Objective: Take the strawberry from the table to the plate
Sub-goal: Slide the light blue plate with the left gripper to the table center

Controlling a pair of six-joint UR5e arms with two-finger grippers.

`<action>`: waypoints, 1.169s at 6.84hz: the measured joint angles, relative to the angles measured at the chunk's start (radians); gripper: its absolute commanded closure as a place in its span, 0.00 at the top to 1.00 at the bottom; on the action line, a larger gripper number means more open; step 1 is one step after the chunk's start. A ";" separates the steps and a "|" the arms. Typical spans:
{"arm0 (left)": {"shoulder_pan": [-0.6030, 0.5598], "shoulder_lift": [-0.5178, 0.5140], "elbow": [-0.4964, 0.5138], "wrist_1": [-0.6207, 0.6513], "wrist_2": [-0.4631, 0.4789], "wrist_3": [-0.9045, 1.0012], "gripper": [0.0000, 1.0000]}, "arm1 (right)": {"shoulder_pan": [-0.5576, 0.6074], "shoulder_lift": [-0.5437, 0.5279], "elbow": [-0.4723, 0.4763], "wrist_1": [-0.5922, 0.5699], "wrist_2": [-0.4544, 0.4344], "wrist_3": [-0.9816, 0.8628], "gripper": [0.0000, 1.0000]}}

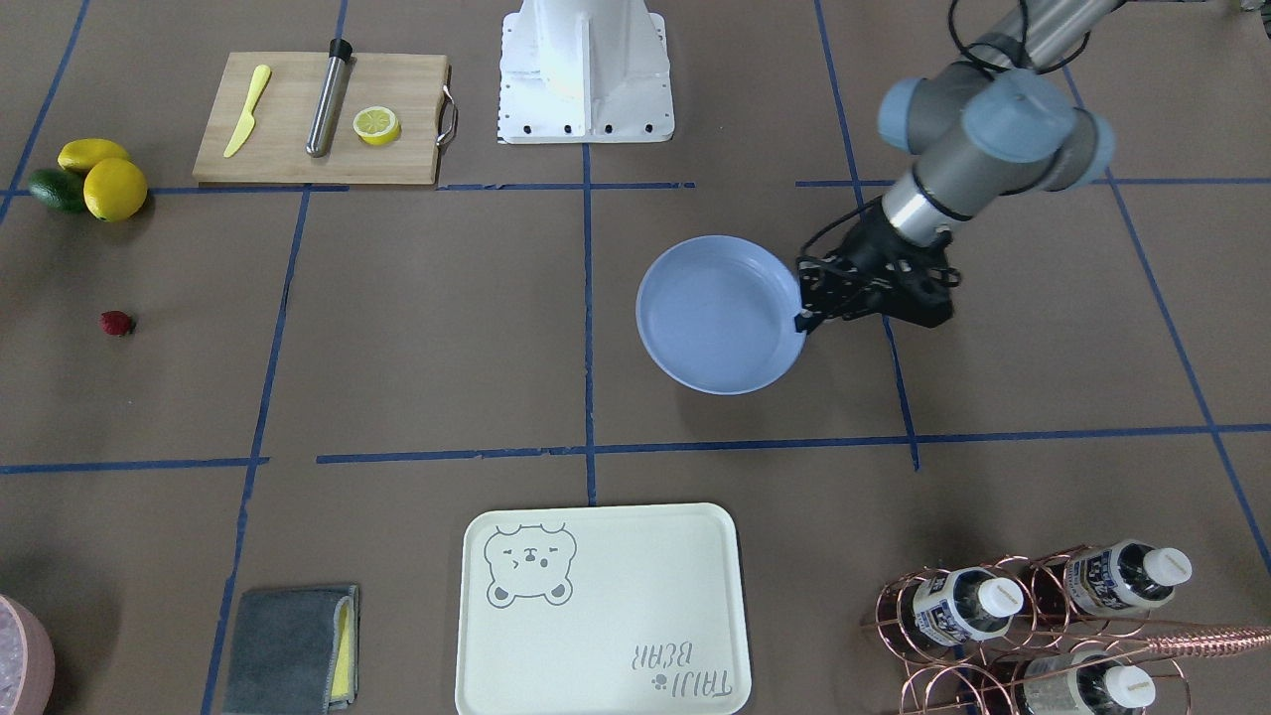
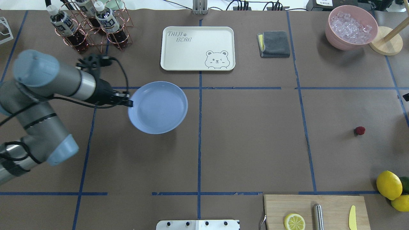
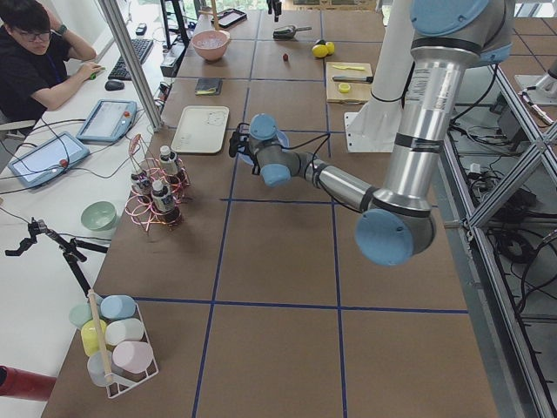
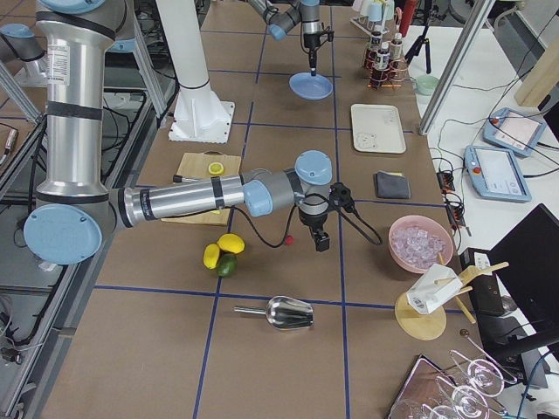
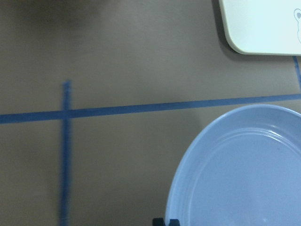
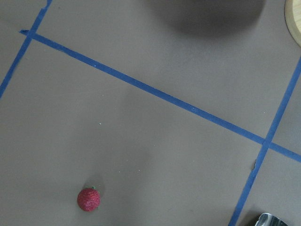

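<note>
Brown paper ruled with blue tape covers the desk (image 2: pixel 249 150). The strawberry (image 2: pixel 359 130) lies on it at the robot's right, alone inside a tape rectangle. It is near the lemons (image 2: pixel 389 184) and well apart from the plate (image 2: pixel 159 108), which sits left of centre and holds nothing. The left pincer (image 2: pixel 129 103) is closed narrow on the plate's rim at the robot's left side; the plate is raised off the desk. The right pincer (image 4: pixel 321 242) hangs above the desk near the strawberry. It shows only in the right-end side view, and is fully open. Its wrist camera sees the strawberry low and left of centre, with no fingertip in frame. Judged step in hand: carry the plate towards the middle of the desk with the left pincer. Then shift the right pincer sideways until the strawberry is centred beneath it. Confirm that the jaws stand wider than the fruit. Descend vertically until the tips flank its widest part, just clear of the paper. Close gently, since a small rounded body is likely to roll or slip out under an off-centre squeeze. Lift straight up before crossing to the plate. Hold the left pincer closed until the plate is set down.
</note>
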 measured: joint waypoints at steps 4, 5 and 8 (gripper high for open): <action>0.163 -0.180 0.126 0.043 0.175 -0.028 0.00 | -0.001 0.004 -0.006 0.000 0.000 0.001 1.00; 0.170 -0.190 0.142 0.043 0.180 -0.025 0.00 | -0.001 0.007 -0.007 0.000 0.000 0.001 1.00; 0.173 -0.188 0.155 0.043 0.183 -0.021 0.00 | -0.001 0.014 -0.007 0.000 -0.002 0.001 1.00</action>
